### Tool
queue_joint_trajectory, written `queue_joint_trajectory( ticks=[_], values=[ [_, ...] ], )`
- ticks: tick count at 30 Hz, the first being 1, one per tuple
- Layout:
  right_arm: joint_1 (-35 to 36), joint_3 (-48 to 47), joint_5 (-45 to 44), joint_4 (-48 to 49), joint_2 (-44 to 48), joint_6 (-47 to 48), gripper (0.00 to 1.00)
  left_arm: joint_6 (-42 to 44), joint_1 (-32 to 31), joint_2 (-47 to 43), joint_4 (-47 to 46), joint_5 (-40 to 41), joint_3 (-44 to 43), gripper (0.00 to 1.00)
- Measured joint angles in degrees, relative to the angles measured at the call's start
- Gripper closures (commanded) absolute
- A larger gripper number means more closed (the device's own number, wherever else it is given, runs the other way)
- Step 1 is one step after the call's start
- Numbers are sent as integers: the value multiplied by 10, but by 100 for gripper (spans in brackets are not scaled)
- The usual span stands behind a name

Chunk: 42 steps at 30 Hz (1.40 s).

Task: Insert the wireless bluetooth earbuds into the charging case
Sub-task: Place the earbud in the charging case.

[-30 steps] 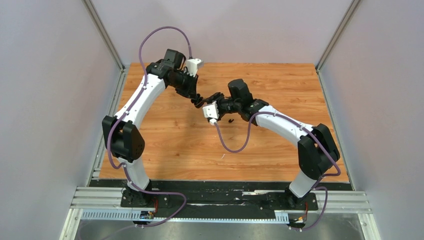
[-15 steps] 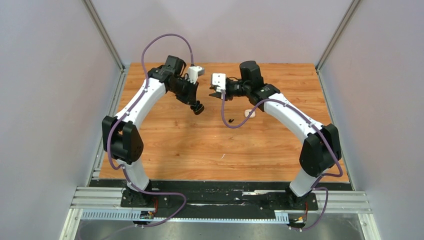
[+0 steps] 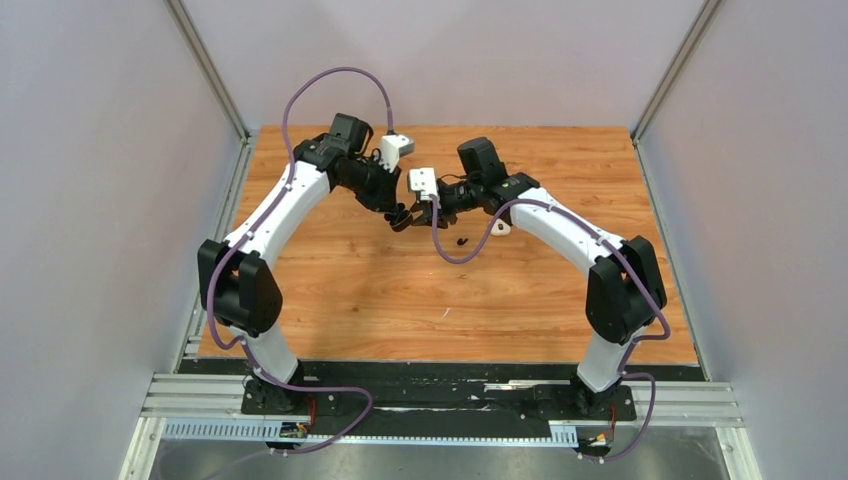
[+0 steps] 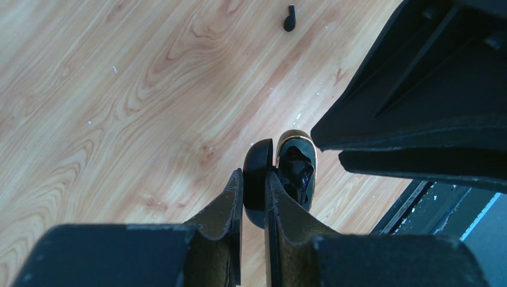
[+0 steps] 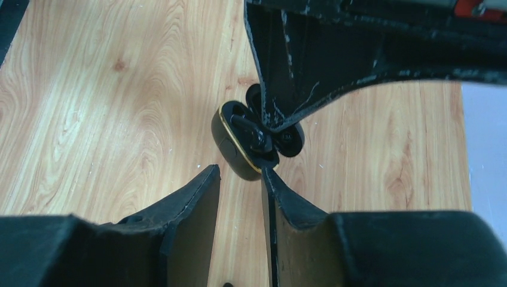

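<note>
My left gripper [image 4: 253,174] is shut on the lid of an open black charging case [image 4: 294,146] with a gold rim and holds it above the wooden table. A black earbud [image 4: 299,171] sits inside the case. My right gripper [image 5: 239,170] is open and empty. Its fingertips are right in front of the case [image 5: 230,146], and one tip is at the case's rim. In the top view both grippers, left [image 3: 400,216] and right [image 3: 418,212], meet at the table's middle back. A second black earbud [image 3: 462,241] lies loose on the table, also in the left wrist view [image 4: 289,18].
A small white rounded case [image 3: 497,228] lies on the table under the right forearm, right of the loose earbud. Grey walls enclose the wooden table [image 3: 350,300] on three sides.
The right gripper has swung from the back of the table down and left to the case held by the left gripper. The left gripper has barely moved.
</note>
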<state>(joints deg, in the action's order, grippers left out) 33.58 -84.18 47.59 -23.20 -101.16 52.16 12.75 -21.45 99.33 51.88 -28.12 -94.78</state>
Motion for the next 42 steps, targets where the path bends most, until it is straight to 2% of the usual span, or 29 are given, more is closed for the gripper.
queue_joint_trajectory(
  ticks=[10,26,33,42],
  values=[
    [5,-20,5,-5,-5,14,63,15,-17,-1,2,4,3,100],
    [6,-50,26,-37,-39,42,73,31,-26,-1,5,26,3,100],
    [9,-67,31,-70,-50,67,72,33,-30,-1,7,34,2,100],
    [9,-86,37,-93,-61,73,88,33,-33,-1,14,48,-4,100]
  ],
)
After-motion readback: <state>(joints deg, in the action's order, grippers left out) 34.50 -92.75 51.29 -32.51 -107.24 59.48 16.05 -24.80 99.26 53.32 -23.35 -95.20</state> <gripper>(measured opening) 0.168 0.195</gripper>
